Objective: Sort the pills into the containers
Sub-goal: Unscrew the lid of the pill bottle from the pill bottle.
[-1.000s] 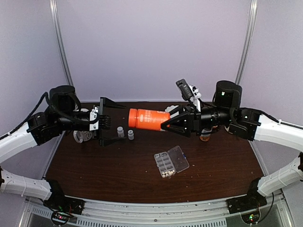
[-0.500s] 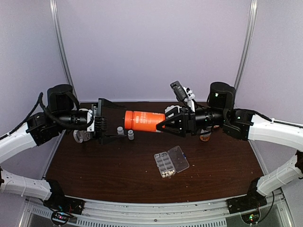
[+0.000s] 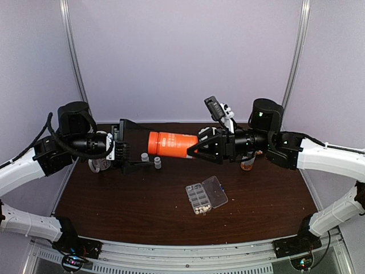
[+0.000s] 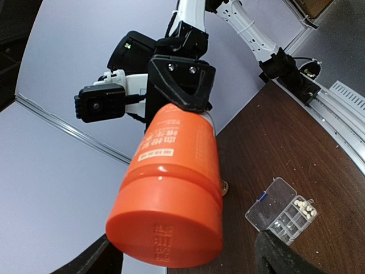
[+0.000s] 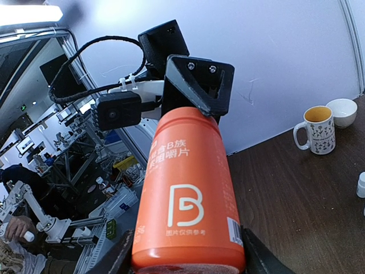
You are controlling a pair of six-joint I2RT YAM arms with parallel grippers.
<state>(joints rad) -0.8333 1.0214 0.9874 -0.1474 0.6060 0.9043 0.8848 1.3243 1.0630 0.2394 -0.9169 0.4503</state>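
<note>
Aloft over the desk (image 3: 114, 200), the right claw (image 3: 194, 146) grips an orange bottle (image 3: 170, 144) by its base; the left claw (image 3: 141, 145) stands wide around its cap, while pills (image 3: 199, 209) lie in the open organizer box (image 3: 217, 193) on the desk

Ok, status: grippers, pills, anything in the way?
Right gripper shut on orange plastic bottle, held level. Left gripper open at its cap. Cream-white pills in clear plastic organizer box. Two tiny bottles stand below.
</note>
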